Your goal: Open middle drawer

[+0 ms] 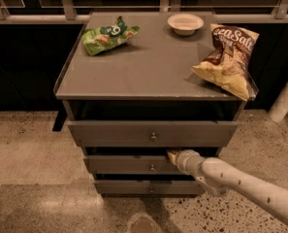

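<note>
The middle drawer [124, 164] is a grey flat front with a small round knob [152, 168] at its centre. It lies between the wider top drawer front [109, 133] and the narrower bottom drawer front [129, 187]. My gripper [174, 155] is at the top edge of the middle drawer, just right of and above the knob, with its tip in the dark gap under the top drawer. My white arm [240, 186] reaches in from the lower right.
On the cabinet top [148, 67] lie a green snack bag [107, 35] at the back left, a white bowl [185, 23] at the back, and a brown-and-yellow chip bag [228, 57] at the right edge. The speckled floor [32, 149] lies around the cabinet, and a white post [286, 98] stands at the right.
</note>
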You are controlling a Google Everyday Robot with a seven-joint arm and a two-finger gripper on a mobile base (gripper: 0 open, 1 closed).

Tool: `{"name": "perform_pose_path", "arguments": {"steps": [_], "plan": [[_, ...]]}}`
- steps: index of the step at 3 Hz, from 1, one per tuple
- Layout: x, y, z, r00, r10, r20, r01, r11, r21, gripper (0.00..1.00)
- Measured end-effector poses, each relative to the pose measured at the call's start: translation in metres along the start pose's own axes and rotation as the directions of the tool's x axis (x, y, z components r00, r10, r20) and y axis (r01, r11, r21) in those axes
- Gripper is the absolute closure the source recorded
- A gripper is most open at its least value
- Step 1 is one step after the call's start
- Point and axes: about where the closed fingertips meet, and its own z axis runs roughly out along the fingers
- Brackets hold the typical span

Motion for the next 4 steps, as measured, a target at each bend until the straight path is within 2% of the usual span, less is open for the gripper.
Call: {"name": "perform_pose_path", "arguments": {"steps": [2,3,4], "plan": [[0.0,0.001,-0.002,1.0,0.005,-0.017,-0.005,0.9999,0.01,1.0],[0.006,0.005,-0.013,0.999,0.023,-0.049,-0.023,0.9997,0.002,1.0],[0.021,0.012,-0.05,0.991,0.088,-0.101,-0.087,0.9961,0.01,1.0]]}}
